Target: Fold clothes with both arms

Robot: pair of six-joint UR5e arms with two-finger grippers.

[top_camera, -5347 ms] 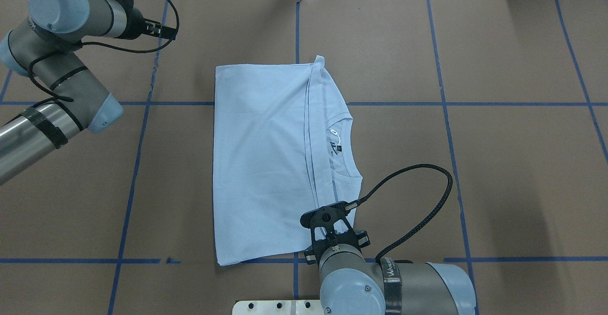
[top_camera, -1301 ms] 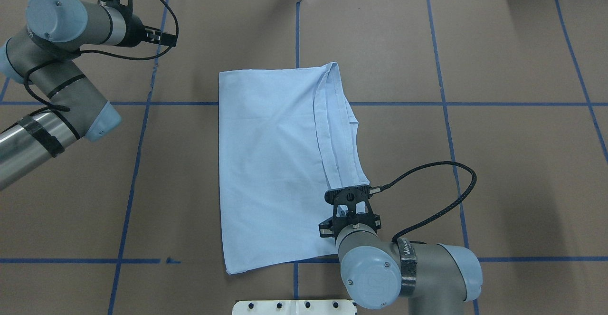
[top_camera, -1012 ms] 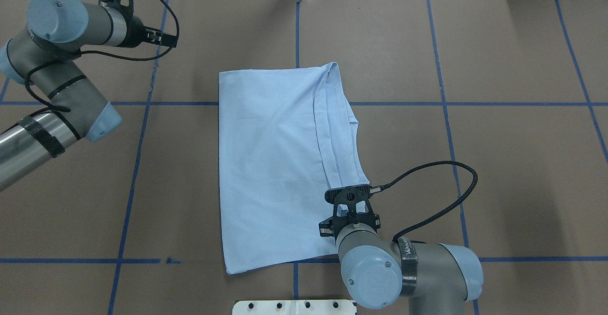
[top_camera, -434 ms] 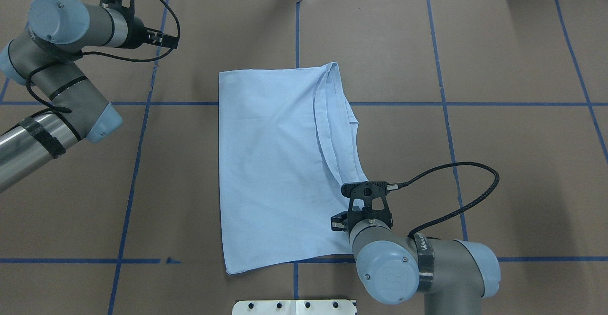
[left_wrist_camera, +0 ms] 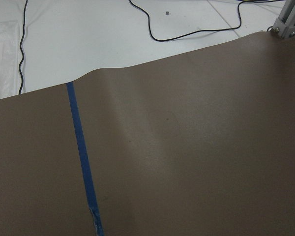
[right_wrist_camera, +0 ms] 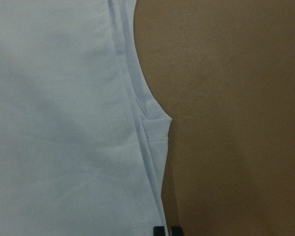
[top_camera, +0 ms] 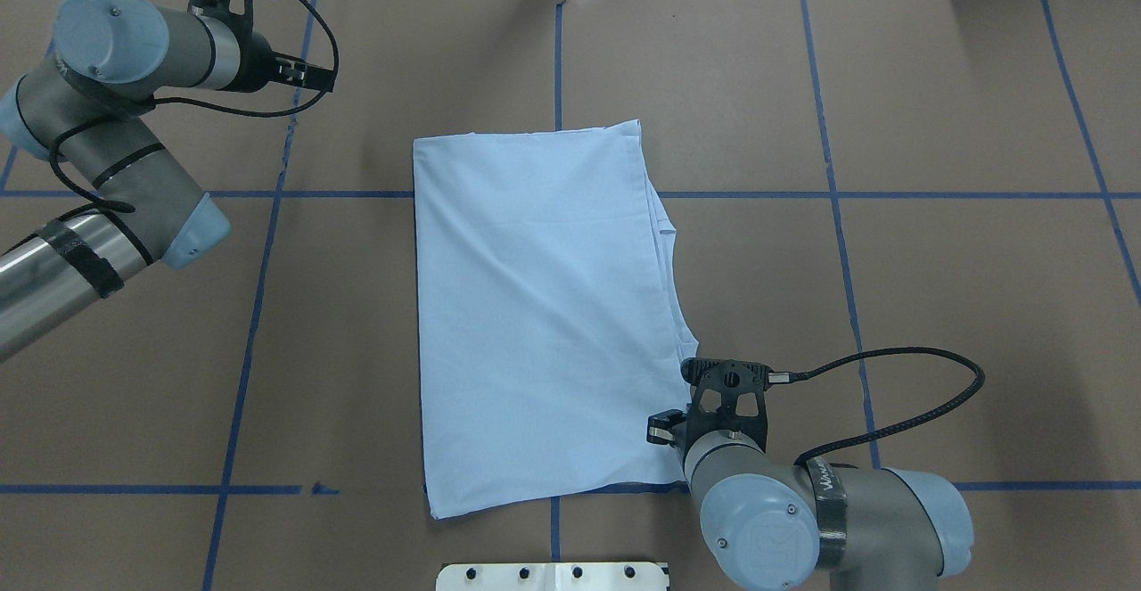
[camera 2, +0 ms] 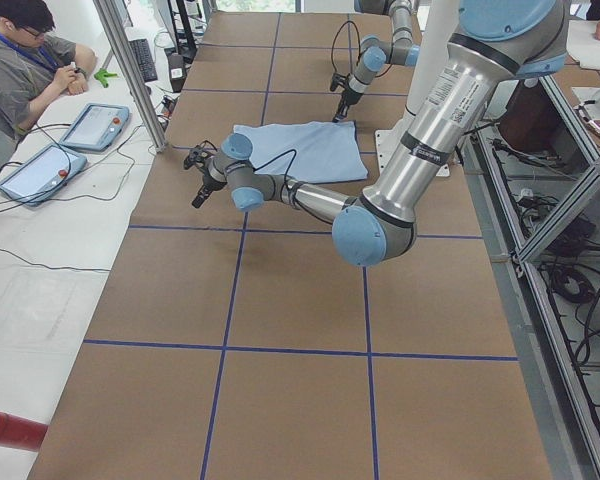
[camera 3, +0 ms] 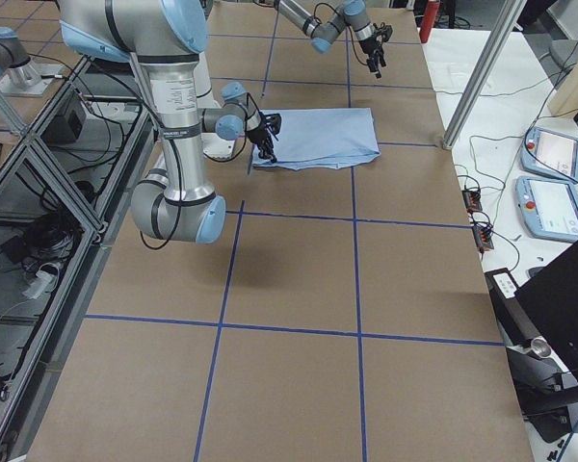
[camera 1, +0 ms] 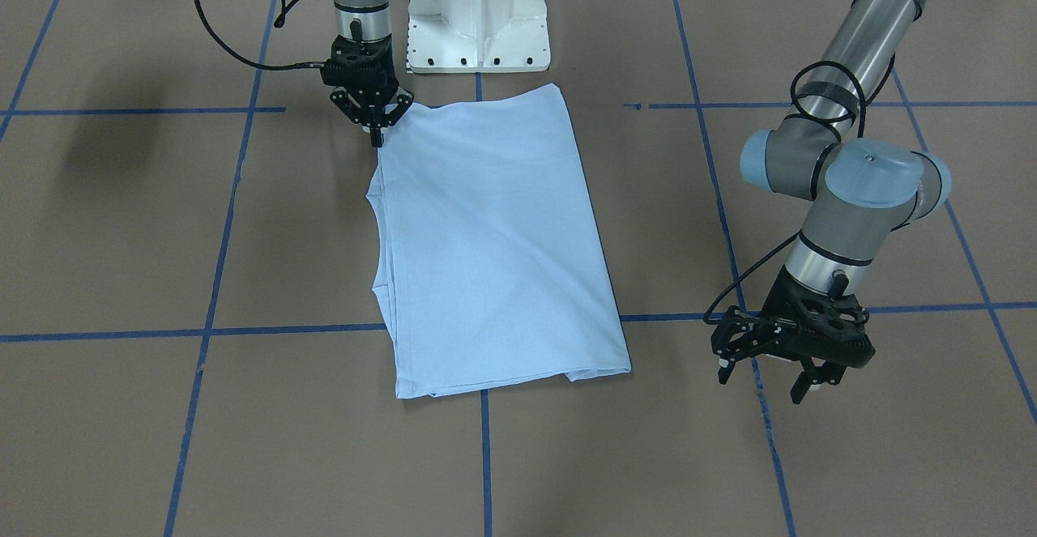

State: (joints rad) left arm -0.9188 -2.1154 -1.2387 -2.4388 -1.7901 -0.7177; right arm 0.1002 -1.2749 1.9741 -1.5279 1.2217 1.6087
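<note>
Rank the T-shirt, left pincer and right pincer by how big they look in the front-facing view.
1. T-shirt: by far the largest.
2. left pincer: looks bigger than the right one, but it hangs nearer this camera, so the gap may be mere nearness.
3. right pincer: smallest, at the T-shirt's far corner.

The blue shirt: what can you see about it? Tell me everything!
The shirt is light blue, soft, thin cloth, plain on top with a few gentle creases. It is folded into a long rectangle and lies flat on the brown table, across blue tape lines. Along the robot's right side the layers underneath stick out a little, showing stitched hems and a curved edge. No print or label shows. The right gripper is shut on that edge, at the corner nearest the robot. Nothing else touches it.
</note>
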